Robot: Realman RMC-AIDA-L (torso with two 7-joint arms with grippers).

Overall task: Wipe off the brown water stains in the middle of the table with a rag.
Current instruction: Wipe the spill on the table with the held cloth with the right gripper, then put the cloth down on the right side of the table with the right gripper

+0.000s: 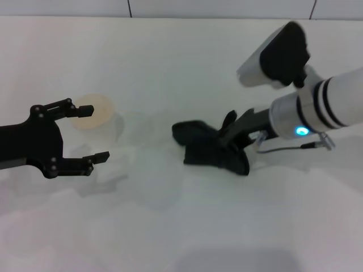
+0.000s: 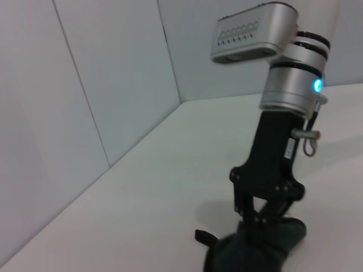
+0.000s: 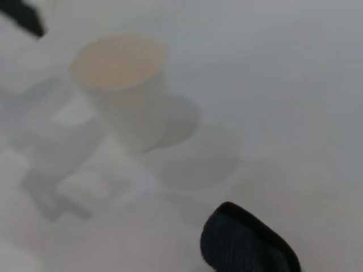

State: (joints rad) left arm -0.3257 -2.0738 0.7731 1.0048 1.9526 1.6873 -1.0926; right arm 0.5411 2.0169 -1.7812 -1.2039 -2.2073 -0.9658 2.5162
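rag (image 1: 209, 146): soft black cloth, lumpy folds, matte; flat on the table, spread low and wide. Long axis runs roughly left-right in head view, tilted a bit toward the robot on its right end. One rounded lobe points toward the cup.
table (image 1: 187, 62): plain white matte top, wall panels behind it. No brown stain visible near the rag; can't tell if one sits under the cloth.
cup (image 1: 100, 120): translucent plastic, round rim, pale tan tint inside, upright. Well to the left of the rag, a bare strip of table between them.
right gripper (image 1: 235, 137): black metal fingers on a silver-white wrist with a lit blue ring. Comes in from the rag's right side, angled down, fingertips buried in the cloth. Looks clamped on the rag's right half; left wrist view shows the fingers (image 2: 258, 212) converging into the fabric (image 2: 258, 246).
right wrist view: only one dark rounded edge of the rag (image 3: 247, 243), cup (image 3: 122, 85) beyond it.
left gripper (image 1: 88, 133): black, two fingers spread wide apart, holding nothing. Far left of the rag, on the cup's near-left side; upper fingertip overlaps the cup rim in head view, contact can't be told.
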